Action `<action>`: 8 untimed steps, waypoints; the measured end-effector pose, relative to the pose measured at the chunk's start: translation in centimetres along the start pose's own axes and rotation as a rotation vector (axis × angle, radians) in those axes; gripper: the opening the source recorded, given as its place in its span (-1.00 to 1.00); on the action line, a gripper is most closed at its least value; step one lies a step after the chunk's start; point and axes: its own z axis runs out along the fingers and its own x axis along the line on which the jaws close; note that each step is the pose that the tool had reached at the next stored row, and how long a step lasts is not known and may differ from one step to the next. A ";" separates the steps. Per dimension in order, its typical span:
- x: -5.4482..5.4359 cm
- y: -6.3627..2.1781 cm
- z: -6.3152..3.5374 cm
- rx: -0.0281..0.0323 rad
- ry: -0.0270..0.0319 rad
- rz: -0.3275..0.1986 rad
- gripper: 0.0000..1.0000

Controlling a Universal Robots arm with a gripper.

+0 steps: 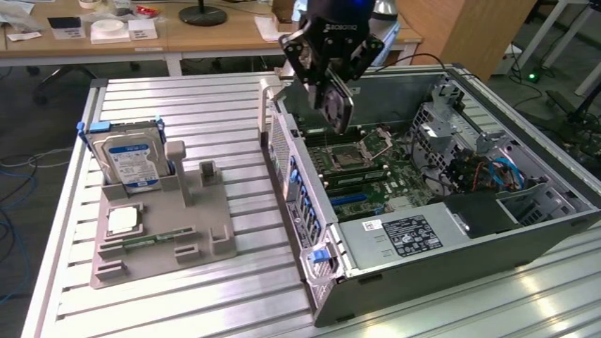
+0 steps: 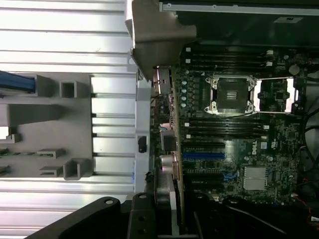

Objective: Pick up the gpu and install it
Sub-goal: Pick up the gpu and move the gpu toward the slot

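Observation:
My gripper (image 1: 329,88) is shut on the gpu (image 1: 336,107), a thin dark card with a round black fan facing the exterior view's left. It hangs upright above the open computer case (image 1: 310,211), over the motherboard (image 1: 371,172) near the case's rear wall. In the wrist view the gpu (image 2: 173,144) shows edge-on, with its grey end bracket (image 2: 160,82) by the case wall. It sits between my gripper (image 2: 169,211) fingers, above the board's blue slot (image 2: 204,155) and beside the empty processor socket (image 2: 232,94).
On the slatted metal table (image 1: 216,120), a grey holder (image 1: 160,225) stands at the exterior view's left. It carries a silver hard drive (image 1: 131,158), a processor chip (image 1: 122,220) and a green memory stick (image 1: 150,239). The case also holds a power supply (image 1: 413,236) and drive cables (image 1: 493,172).

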 end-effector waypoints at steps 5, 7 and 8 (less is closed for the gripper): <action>-2.2 0.00 0.26 0.0000 0.0000 0.000 -0.40; -3.1 0.00 0.37 0.0001 0.0001 0.000 -0.40; -3.5 0.00 0.43 0.0001 0.0000 0.000 -0.40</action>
